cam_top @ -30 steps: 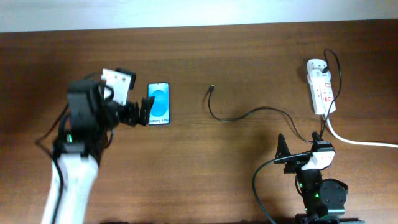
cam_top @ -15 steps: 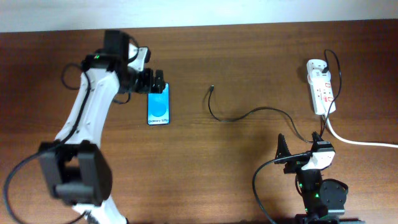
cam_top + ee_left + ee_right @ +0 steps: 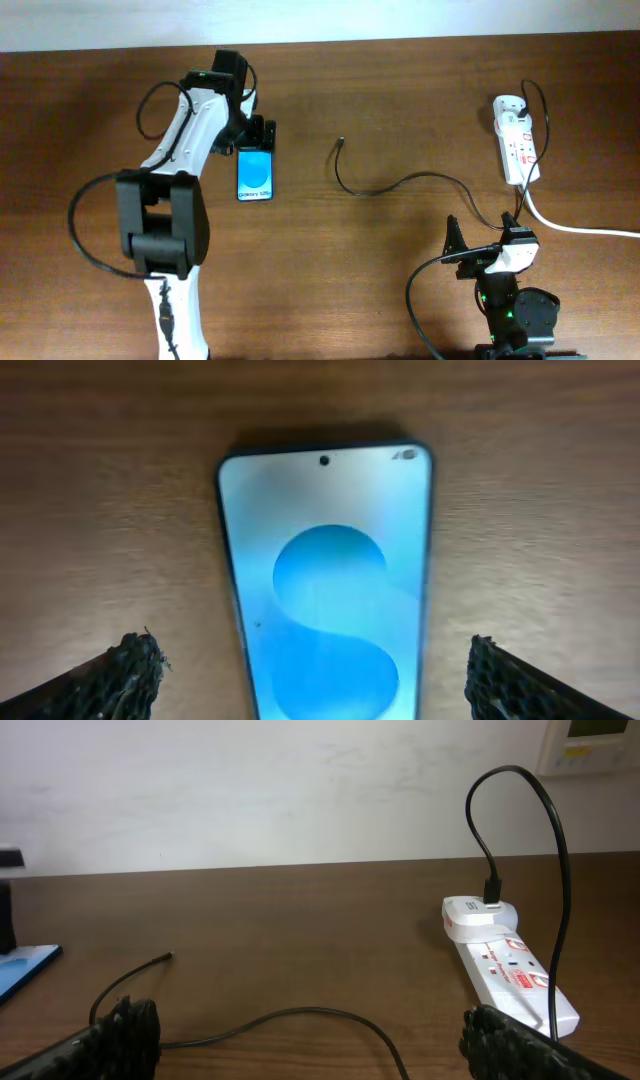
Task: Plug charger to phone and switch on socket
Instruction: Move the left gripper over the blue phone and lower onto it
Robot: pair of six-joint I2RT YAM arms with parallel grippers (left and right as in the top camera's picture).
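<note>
The phone (image 3: pixel 255 174) lies flat on the brown table, its blue screen lit; it fills the left wrist view (image 3: pixel 325 580). My left gripper (image 3: pixel 258 134) is open, hovering at the phone's far end, its fingers (image 3: pixel 315 675) wide on either side of it without touching. The thin black charger cable (image 3: pixel 400 184) runs from its free tip (image 3: pixel 342 142) to the adapter on the white socket strip (image 3: pixel 516 140). My right gripper (image 3: pixel 483 238) is open and empty near the front edge. The right wrist view shows the cable (image 3: pixel 300 1017), the tip (image 3: pixel 165 957) and the socket (image 3: pixel 505 967).
A thick white cord (image 3: pixel 585 229) leaves the socket toward the right edge. A pale wall (image 3: pixel 300 790) stands behind the table's far edge. A blue corner of the phone (image 3: pixel 22 970) shows at the left of the right wrist view.
My left arm has swung from the phone's left side up and round to its far end, with the gripper now turned to straddle the phone. The right arm, cable and socket have not moved.
</note>
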